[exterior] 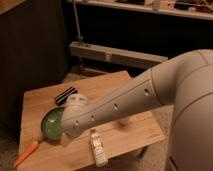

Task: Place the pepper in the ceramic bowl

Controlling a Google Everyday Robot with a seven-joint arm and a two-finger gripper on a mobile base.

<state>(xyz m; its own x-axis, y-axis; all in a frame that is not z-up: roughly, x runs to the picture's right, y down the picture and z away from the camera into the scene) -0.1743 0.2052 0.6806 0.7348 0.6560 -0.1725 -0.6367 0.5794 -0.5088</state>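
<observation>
Dark cabinetry and a grey rail [115,54] fill the back of the single camera view. In front of them stands a low wooden table [130,137] whose right edge runs behind the robot's body.

From my seat the big pale arm [132,97] is the main obstacle. It sweeps in from the right and crosses the middle of the table, blocking much of the top. It also covers the right half of the ceramic bowl [51,124], so I see only the bowl's glossy green left part.

The gripper [70,129] is at the arm's low end, over the bowl's covered side. I see only a rounded housing there and cannot tell whether it is spread or closed, or whether it touches the bowl.

The pepper [26,152] lies on the table's front left corner, slanting toward the edge. It is outside the bowl, down and left of the gripper, with the bowl's visible rim between them.

A clear bottle [98,147] lies near the front edge. A black object [66,95] lies behind the bowl.
</observation>
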